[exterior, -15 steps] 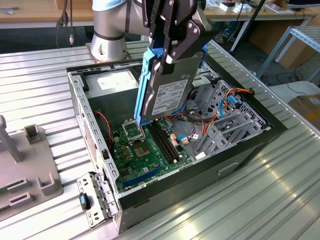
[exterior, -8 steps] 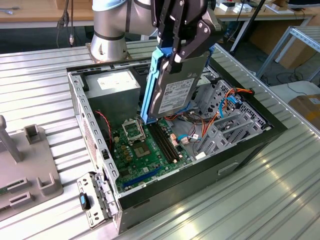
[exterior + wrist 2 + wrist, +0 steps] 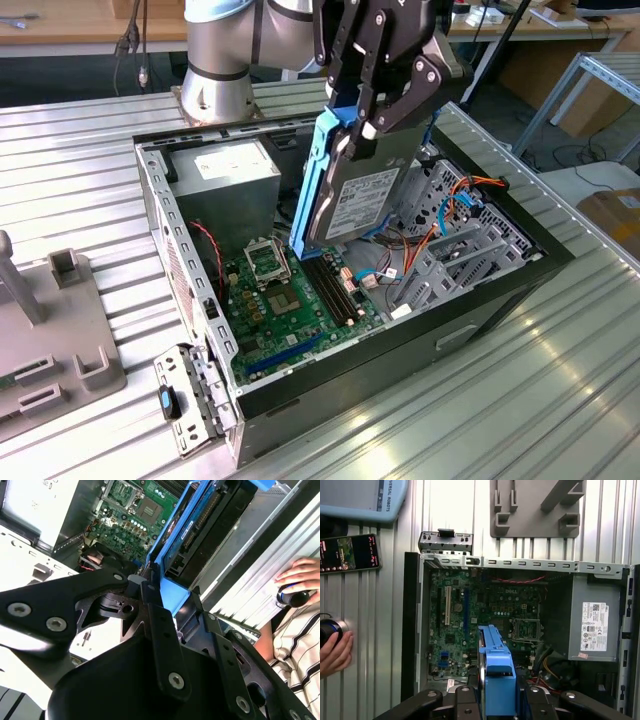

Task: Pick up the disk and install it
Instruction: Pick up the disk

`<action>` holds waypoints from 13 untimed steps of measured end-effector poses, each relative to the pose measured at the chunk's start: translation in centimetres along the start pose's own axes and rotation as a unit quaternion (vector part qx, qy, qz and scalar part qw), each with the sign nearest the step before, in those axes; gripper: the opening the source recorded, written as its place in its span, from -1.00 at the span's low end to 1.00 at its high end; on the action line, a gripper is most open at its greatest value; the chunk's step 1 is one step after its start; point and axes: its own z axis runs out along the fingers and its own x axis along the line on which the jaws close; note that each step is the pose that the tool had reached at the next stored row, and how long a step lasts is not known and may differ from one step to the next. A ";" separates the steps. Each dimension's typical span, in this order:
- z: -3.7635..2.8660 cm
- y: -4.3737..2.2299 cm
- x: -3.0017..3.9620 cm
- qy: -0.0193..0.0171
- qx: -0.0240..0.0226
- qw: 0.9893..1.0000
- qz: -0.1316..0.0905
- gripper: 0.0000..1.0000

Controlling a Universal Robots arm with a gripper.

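Gripper (image 3: 358, 135) clamps the flat, blue-railed disk (image 3: 360, 205) upright over the open grey metal case (image 3: 165, 215).

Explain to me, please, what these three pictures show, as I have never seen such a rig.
This is one robot arm with a black gripper. The exterior view comes from a camera off the arm; both wrist views come from cameras riding on the arm. On the ribbed metal table lies an open computer case, its green motherboard showing. The gripper is shut on the disk, a dark drive in blue rails, held on edge over the case. A person's hand rests beside the case.
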 end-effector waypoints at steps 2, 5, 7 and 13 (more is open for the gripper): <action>0.00 0.00 0.01 0.000 0.000 1.000 0.000 -0.26; 0.00 0.00 0.02 0.000 0.000 1.000 0.000 -0.26; 0.00 0.00 0.03 0.000 0.000 1.000 0.000 -0.26; 0.01 -0.71 0.05 0.000 0.000 1.000 0.000 -0.26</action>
